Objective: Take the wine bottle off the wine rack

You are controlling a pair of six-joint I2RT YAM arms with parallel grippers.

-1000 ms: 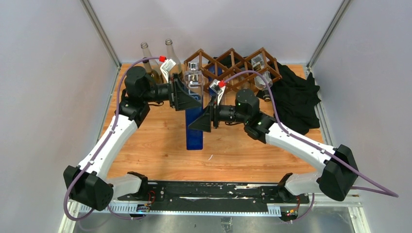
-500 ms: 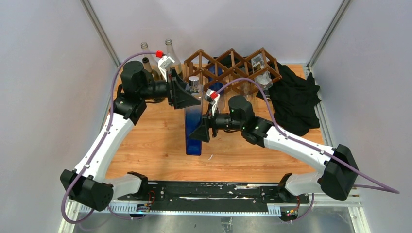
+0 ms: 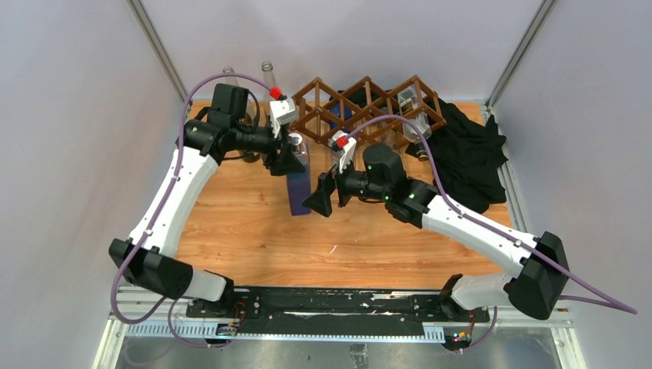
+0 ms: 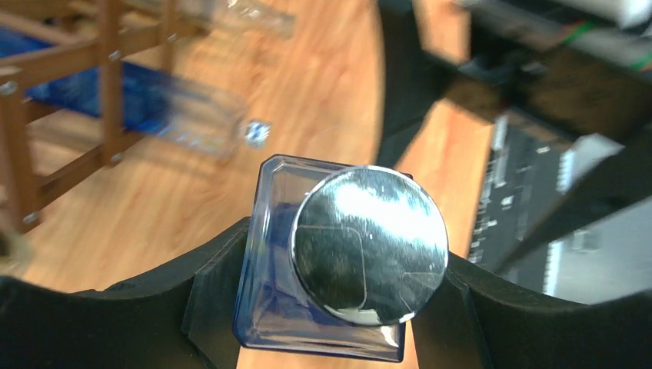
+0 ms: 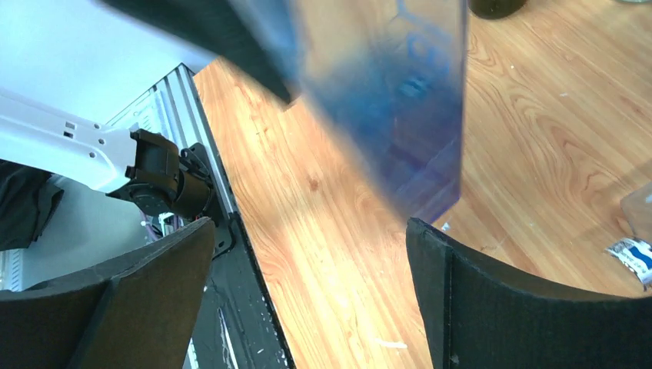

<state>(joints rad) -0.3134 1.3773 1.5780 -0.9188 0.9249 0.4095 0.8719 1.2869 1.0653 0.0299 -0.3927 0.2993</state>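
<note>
Wooden table (image 3: 254, 231): wine rack (image 3: 369, 96) behind wine bottle (image 3: 298, 192), clear bottles (image 3: 267, 73) left, cloth (image 3: 465, 161) right

The wooden table (image 3: 254, 246) carries the wine rack (image 3: 367, 80), a black cloth (image 3: 469, 161) (crumpled) and clear bottles (image 3: 267, 73).

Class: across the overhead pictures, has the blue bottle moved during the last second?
Yes. The blue bottle, clamped in the left fingers, has shifted left and farther up from the black rail at the bottom of the view.
</note>
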